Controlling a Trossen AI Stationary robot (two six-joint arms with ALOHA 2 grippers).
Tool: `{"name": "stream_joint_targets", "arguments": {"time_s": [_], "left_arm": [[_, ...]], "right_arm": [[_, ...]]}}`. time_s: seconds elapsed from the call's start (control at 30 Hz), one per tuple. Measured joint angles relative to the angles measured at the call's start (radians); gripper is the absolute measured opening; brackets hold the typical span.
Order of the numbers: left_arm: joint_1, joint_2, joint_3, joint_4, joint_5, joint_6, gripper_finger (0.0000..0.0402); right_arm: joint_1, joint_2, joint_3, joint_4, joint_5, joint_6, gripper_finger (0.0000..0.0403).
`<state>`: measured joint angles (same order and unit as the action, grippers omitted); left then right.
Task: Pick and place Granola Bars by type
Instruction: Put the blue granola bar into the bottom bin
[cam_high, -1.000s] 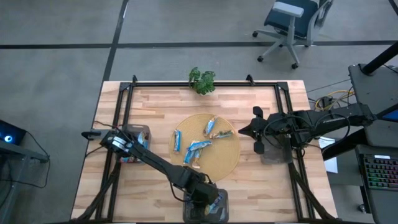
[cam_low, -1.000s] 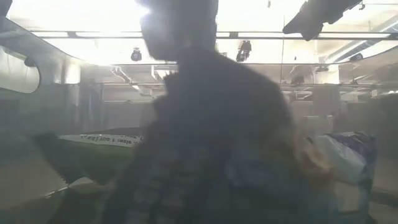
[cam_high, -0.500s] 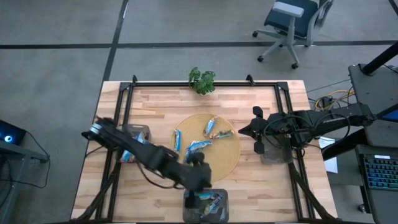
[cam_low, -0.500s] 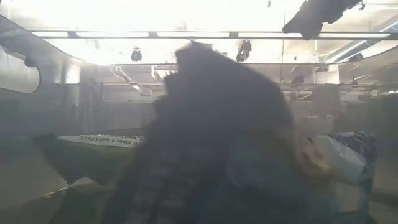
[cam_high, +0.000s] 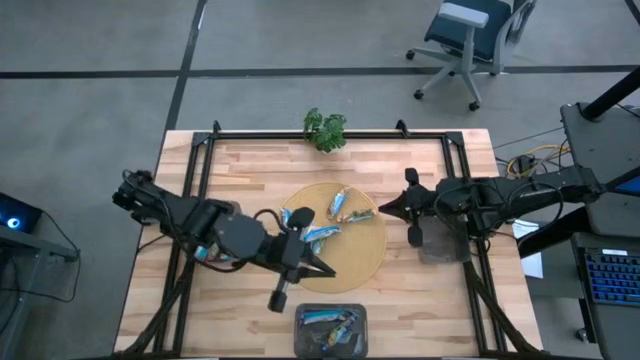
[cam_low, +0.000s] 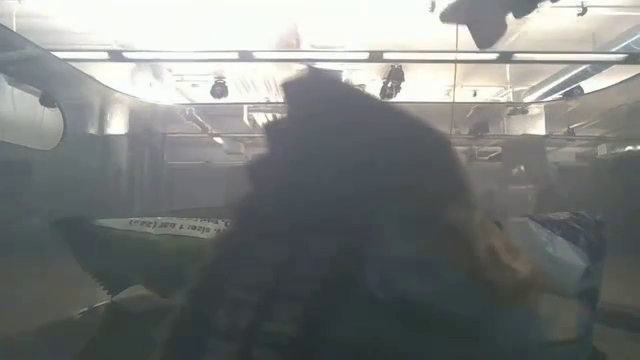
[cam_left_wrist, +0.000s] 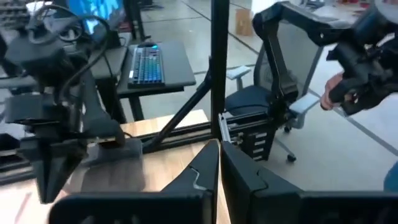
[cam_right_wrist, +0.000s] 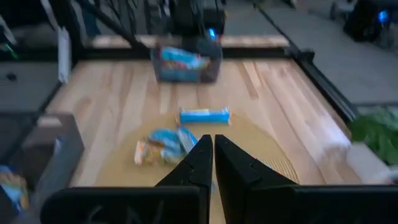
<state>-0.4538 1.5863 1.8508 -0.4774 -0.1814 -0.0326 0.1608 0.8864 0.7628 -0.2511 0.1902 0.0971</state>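
Observation:
Several blue foil granola bars (cam_high: 322, 235) lie on a round woven mat (cam_high: 365, 255) in the middle of the table; the right wrist view shows one bar (cam_right_wrist: 204, 115) and a small heap of them (cam_right_wrist: 165, 146). More bars lie in the grey bin at the near edge (cam_high: 330, 325) and in the left bin (cam_right_wrist: 186, 62). My left gripper (cam_high: 331, 272) hangs shut and empty above the mat's near left part, pointing toward the table's right. My right gripper (cam_high: 384, 209) hovers shut and empty over the mat's right edge, pointing left.
A third grey bin (cam_high: 440, 245) sits under my right arm at the table's right. A small green plant (cam_high: 325, 130) stands at the far edge. A black frame (cam_high: 205, 165) runs around the tabletop. In the low view, a dark blurred shape (cam_low: 340, 220) blocks most of the picture.
My left gripper has risen out of the near bin, gone toward the table's far side, and tipped from pointing down to nearly level above the mat. The bars in the near bin now show uncovered. My right gripper has tipped slightly.

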Motion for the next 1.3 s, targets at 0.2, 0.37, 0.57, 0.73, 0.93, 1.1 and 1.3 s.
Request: {"name": "stream_joint_targets", "arguments": {"time_s": [0.2,0.37,0.57,0.73,0.93,1.1,1.3], "left_arm": [[0.07,-0.004,-0.138,0.131,0.166,0.011,0.0],[0.152,-0.058,-0.305,0.146,0.199,-0.044,0.0],[0.247,-0.246,-0.602,0.237,0.198,-0.135,0.0],[0.286,-0.443,-0.84,0.338,0.164,-0.2,0.0],[0.287,-0.662,-1.003,0.347,0.046,-0.254,0.0],[0.287,-0.797,-1.076,0.338,-0.02,-0.259,0.0],[0.287,-0.903,-1.135,0.324,-0.028,-0.257,0.0]], "right_arm": [[0.001,0.0,0.0,0.127,-0.039,-0.021,0.0008],[0.001,0.001,0.0,0.136,-0.041,-0.02,0.0008],[0.0,0.001,0.0,0.137,-0.041,-0.019,0.0008],[0.0,0.001,0.0,0.173,-0.041,-0.011,0.0008],[0.0,0.037,0.079,0.194,-0.033,-0.026,0.0008],[-0.014,0.143,0.237,0.11,-0.034,-0.069,0.0008],[-0.043,0.283,0.46,-0.062,-0.033,-0.023,0.0008]]}}
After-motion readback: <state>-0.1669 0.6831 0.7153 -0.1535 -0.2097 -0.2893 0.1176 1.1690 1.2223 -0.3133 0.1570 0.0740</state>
